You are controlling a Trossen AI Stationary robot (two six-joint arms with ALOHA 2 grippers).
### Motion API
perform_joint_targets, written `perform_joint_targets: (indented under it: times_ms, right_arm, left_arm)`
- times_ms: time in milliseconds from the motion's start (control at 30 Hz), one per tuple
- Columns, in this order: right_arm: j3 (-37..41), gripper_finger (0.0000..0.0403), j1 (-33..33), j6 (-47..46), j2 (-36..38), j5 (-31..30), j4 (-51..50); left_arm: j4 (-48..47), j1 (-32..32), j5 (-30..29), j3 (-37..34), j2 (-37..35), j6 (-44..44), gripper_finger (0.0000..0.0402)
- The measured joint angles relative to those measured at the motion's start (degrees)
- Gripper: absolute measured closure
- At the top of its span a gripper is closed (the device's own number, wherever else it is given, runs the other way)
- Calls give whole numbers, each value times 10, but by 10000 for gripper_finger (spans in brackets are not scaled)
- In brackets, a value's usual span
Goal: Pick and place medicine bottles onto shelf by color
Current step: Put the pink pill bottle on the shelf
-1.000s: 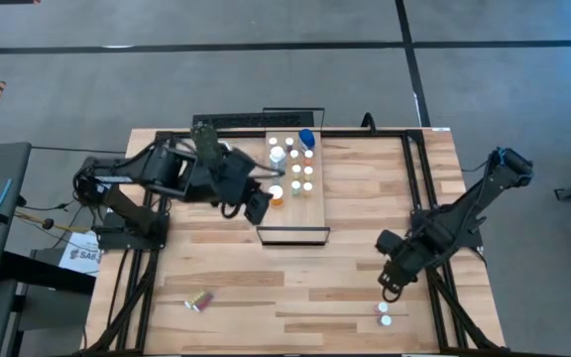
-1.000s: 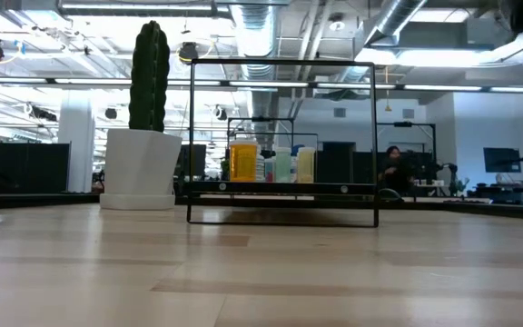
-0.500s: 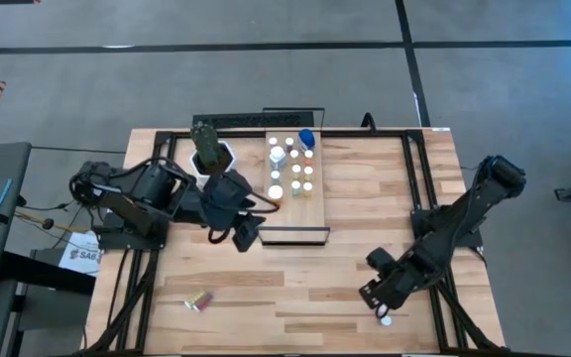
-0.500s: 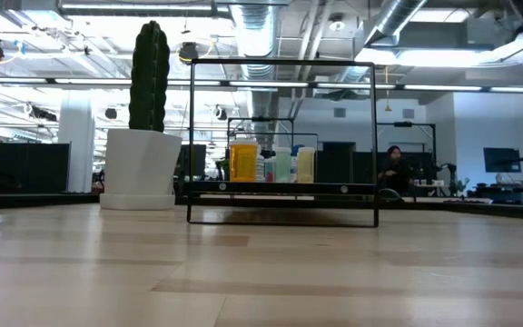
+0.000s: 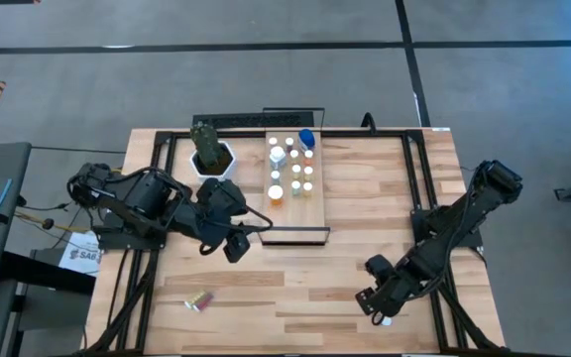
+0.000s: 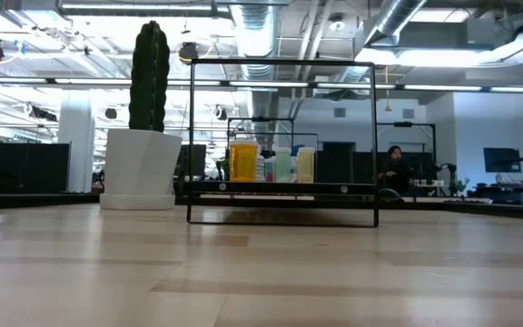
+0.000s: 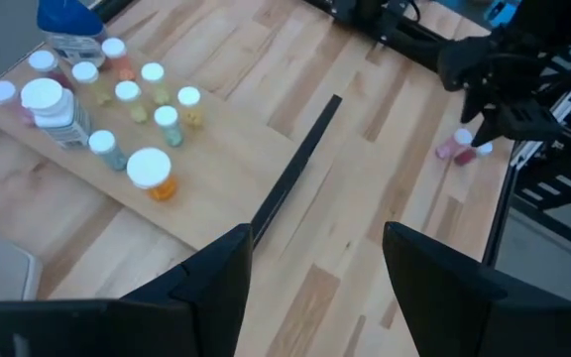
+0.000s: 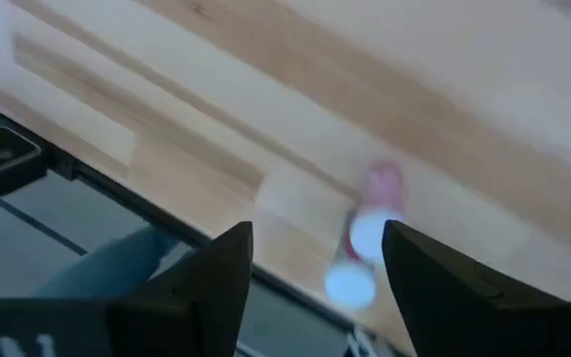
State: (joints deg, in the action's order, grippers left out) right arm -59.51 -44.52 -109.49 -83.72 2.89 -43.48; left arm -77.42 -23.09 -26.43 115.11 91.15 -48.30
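- Right gripper [image 5: 373,305]: we note it has dropped over the reddish bottle [image 8: 373,223], jaws now spread, grasp pending.
- Left gripper [image 5: 234,248]: withdrawn from shelf [image 5: 295,226], parted, empty.

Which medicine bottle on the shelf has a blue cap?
The largest bottle at the shelf's back corner, farthest from the cactus pot; the others are white-capped.
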Motion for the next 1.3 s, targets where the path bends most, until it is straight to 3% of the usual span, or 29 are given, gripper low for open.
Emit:
perform_joint_targets:
  times_ms: [433, 1300]
  right_arm:
    - [0, 154, -51, -133, -28, 11, -15]
    - [0, 155, -49, -120, -112, 30, -14]
  left_arm:
    - [-1, -13, -32, 0, 0, -10, 187]
    - [4, -13, -32, 0, 0, -21, 187]
